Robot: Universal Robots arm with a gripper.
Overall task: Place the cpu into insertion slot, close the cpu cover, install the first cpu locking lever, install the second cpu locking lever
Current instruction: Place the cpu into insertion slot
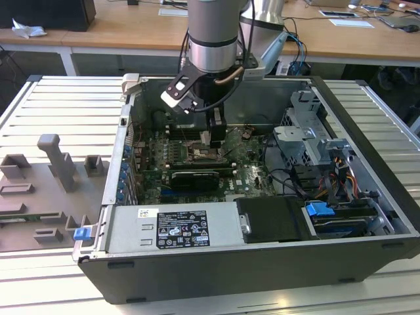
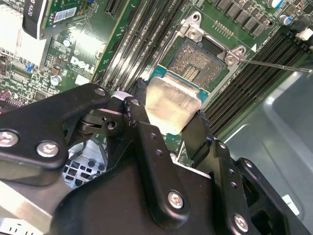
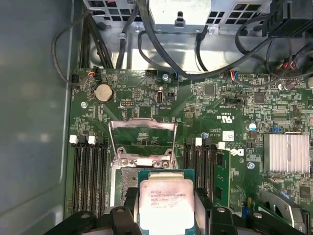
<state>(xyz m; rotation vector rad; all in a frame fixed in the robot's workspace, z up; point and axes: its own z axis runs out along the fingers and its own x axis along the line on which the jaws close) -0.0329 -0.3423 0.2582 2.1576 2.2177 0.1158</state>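
Fixture (image 1: 46, 190): grey moulded blocks at the exterior view's left, on the slatted tabletop (image 1: 59, 98)
Case (image 1: 262, 282): open black computer case filling the middle and right of the exterior view, board lying flat inside
End effector (image 1: 211, 134): reaching down into the case at upper centre of the exterior view; in both wrist views (image 2: 168, 108) (image 3: 166, 198) its black fingers are clamped on two opposite edges of the cpu
Cpu (image 2: 171, 100) (image 3: 166, 208): pale metal top facing up, held partly over the near edge of the slot; contact with it cannot be told
Slot (image 2: 198, 63) (image 3: 127, 177): pin field bare, memory slots (image 3: 88, 171) on either side
Cover (image 3: 142, 124): swung up and open behind the slot
Lever (image 2: 274, 65): thin wire rod running out from a slot corner
Drive cage (image 1: 308, 131): grey metal, right of the board in the exterior view
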